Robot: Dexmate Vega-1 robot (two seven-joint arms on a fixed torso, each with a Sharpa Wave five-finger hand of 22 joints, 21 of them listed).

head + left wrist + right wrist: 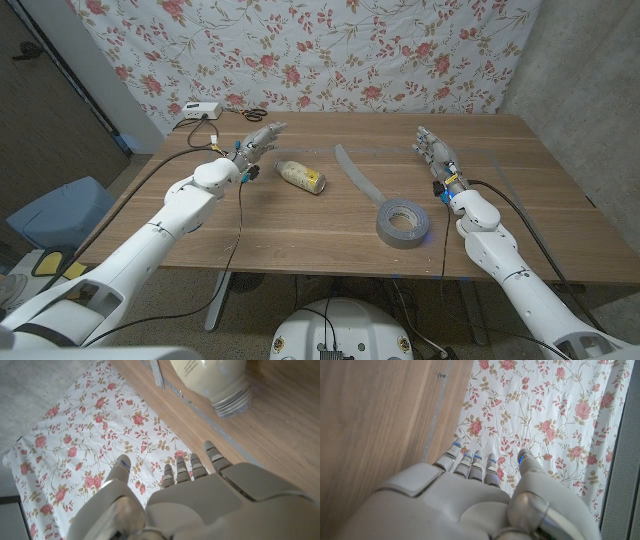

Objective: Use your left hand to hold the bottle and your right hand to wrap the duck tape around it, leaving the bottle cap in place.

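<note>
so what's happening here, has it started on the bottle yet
Not yet. The bottle lies on its side on the wooden table, with the left hand open beside it, not touching. The roll of tape sits flat near the right arm, a loose strip lying nearby. The right hand is open too, holding nothing.

The wooden surface carries a pale bottle lying on its side left of the middle, its neck toward the left hand's side. Just right of it a loose grey strip of tape lies in a curve running from the far side toward the near edge. A grey roll of duct tape sits flat nearer the front edge. At the far left corner rest a small white box and black scissors.
</note>
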